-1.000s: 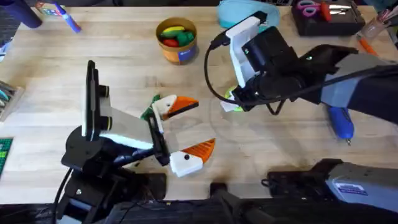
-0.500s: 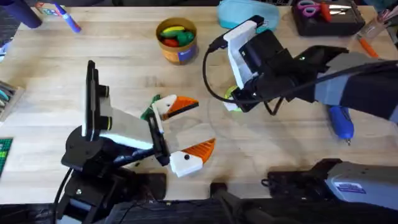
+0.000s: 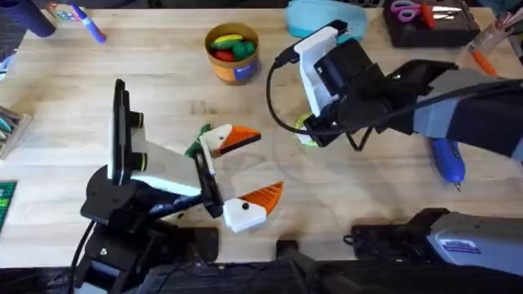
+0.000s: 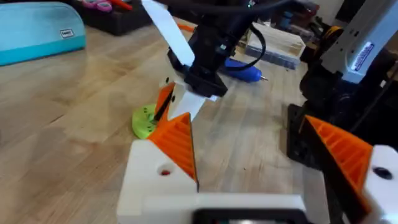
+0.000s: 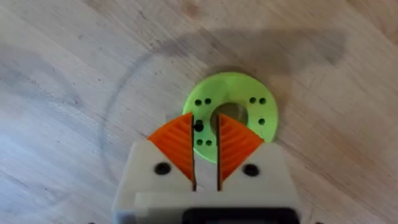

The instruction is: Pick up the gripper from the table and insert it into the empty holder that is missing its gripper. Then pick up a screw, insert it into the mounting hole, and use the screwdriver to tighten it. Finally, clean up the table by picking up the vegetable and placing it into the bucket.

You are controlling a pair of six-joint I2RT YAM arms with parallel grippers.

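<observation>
Right hand (image 5: 206, 152) looks nearly closed, pinching the rim of a green ring (image 5: 233, 115) lying flat on the tabletop (image 5: 74, 74); cleanup step I'd guess, next lift it toward the bucket (image 3: 233, 54)

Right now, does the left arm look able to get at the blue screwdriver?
Probably not easily. The screwdriver lies at the table's right side, and the right arm stretches across the table between it and the open left gripper.

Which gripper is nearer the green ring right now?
Right. The right gripper is closed on the green ring's rim; the left gripper hangs open off to the side, apart from it.
</observation>
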